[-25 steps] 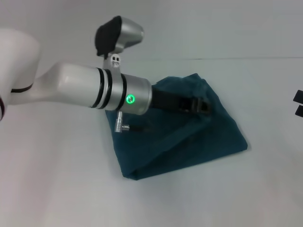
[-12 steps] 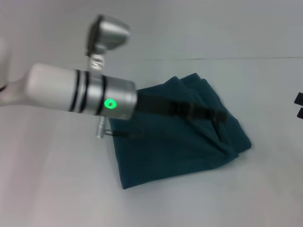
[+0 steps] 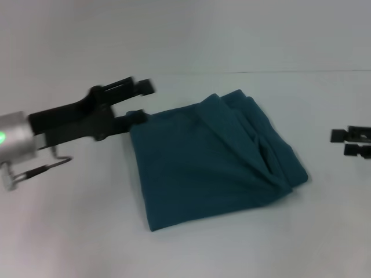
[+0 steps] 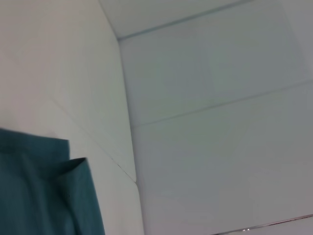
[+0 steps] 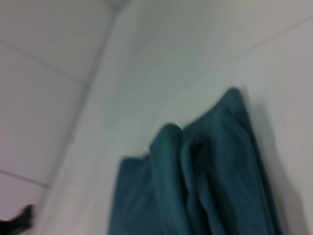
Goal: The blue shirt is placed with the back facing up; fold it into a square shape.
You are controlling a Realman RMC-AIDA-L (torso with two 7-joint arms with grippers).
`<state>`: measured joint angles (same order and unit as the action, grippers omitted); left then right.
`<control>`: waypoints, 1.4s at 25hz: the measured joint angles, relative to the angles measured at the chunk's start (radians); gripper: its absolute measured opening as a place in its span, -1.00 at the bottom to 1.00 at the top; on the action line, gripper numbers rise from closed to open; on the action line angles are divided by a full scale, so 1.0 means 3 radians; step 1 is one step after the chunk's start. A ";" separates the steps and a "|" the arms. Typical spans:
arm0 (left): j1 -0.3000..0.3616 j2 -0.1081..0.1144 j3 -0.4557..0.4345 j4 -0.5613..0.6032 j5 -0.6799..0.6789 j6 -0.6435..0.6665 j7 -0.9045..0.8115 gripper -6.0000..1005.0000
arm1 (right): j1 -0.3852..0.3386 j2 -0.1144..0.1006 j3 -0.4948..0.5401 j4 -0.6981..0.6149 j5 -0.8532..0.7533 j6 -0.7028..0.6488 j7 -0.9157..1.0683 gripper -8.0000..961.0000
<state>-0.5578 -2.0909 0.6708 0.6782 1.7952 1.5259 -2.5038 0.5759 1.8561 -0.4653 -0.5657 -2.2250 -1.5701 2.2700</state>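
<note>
The blue shirt [image 3: 211, 159] lies folded into a rough square in the middle of the white table, with loose folds bunched along its right side. It also fills the lower part of the right wrist view [image 5: 195, 181] and a corner of the left wrist view [image 4: 44, 191]. My left gripper [image 3: 141, 101] hovers at the shirt's upper left corner, open, with nothing between its fingers. My right gripper [image 3: 335, 143] shows at the right edge, apart from the shirt.
The white table [image 3: 75, 231] runs back to a pale wall, and their seam [image 3: 290, 72] crosses the head view behind the shirt. Wall panels and a corner line fill the left wrist view.
My left arm has let go of the cloth and pulled back to the left, off the shirt. The raised fold has dropped flat. My right gripper has come further into view.
</note>
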 joint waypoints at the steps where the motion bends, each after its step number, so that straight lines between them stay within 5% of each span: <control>1: 0.0059 0.0009 -0.0064 0.0007 0.0019 0.0073 0.0005 0.57 | 0.0163 -0.0016 -0.0114 -0.0065 -0.0167 0.0060 0.0158 0.82; 7: 0.0360 0.0021 -0.0386 0.0157 0.0136 0.0338 0.0082 0.70 | 0.0637 -0.0003 -0.0495 -0.0184 -0.0550 0.0284 0.0572 0.82; 13: 0.0441 0.0002 -0.0515 0.0152 0.0169 0.0357 0.0207 0.70 | 0.1016 0.0155 -0.0829 -0.0102 -0.0763 0.0723 0.0863 0.82; 26: 0.0411 -0.0062 -0.0531 0.0116 0.0120 0.0294 0.0308 0.70 | 0.1139 0.0482 -0.1045 0.0204 -0.0745 0.1355 0.0831 0.82; 35: 0.0372 -0.0062 -0.0550 0.0020 0.0103 0.0293 0.0360 0.69 | 0.1173 0.0554 -0.1119 0.0241 -0.0718 0.1394 0.0760 0.81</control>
<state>-0.4461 -2.1095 0.5057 0.6841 1.8262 1.6136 -2.3957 0.9277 2.0222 -0.8011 -0.4935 -2.4404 -1.1520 2.4981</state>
